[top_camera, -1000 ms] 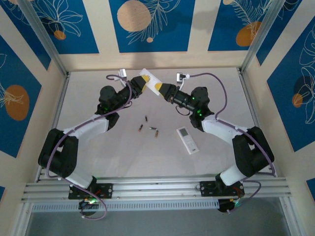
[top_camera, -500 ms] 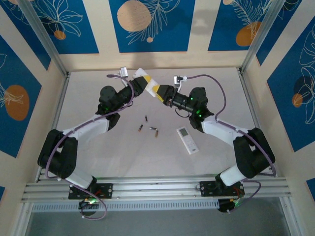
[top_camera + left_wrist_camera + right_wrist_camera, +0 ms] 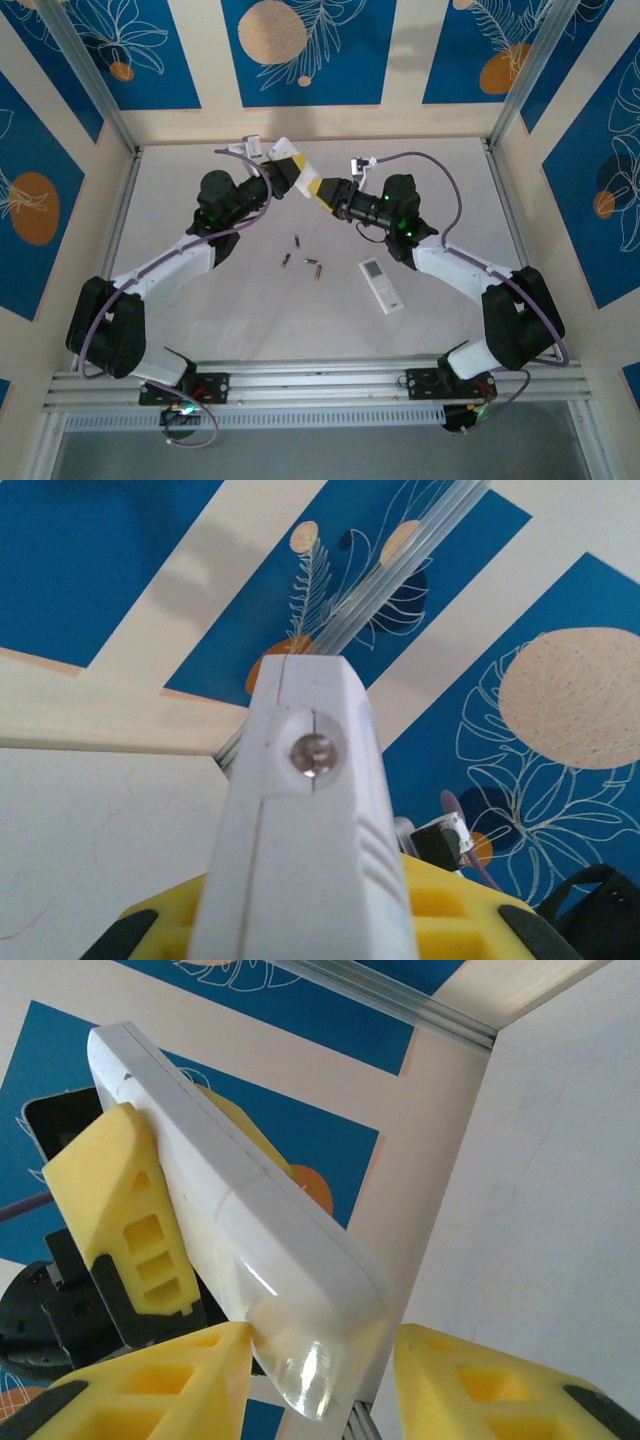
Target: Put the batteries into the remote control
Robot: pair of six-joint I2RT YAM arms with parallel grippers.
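- The left pincer (image 3: 291, 170) is clamping the remote control (image 3: 250, 1230) across its body, fingers closed against both faces, and is holding it raised above the far part of the tabletop (image 3: 250, 320). Judged purpose: lifting the unit is giving the other arm free access to its end and its back.
- The right pincer (image 3: 322, 1355) is straddling the rounded end of the remote control with its jaws partly apart. One finger is lying against the casing and the other is sitting just beside it. Whether it is pressing on the casing cannot be told. Judged purpose: it is positioning to work the battery cover or to steady the unit.
- The batteries (image 3: 296, 242) are lying loose on the tabletop, between the two arms and well apart from the raised remote control. None is being held, so loading is not yet under way.
- A second remote (image 3: 381, 285) is lying flat on the tabletop, to the right of the batteries.
- The battery compartment is facing away from every camera. A seam is running along the casing, but whether the cover is on or off cannot be determined.
- The batteries are appearing too small for polarity marks to be read.
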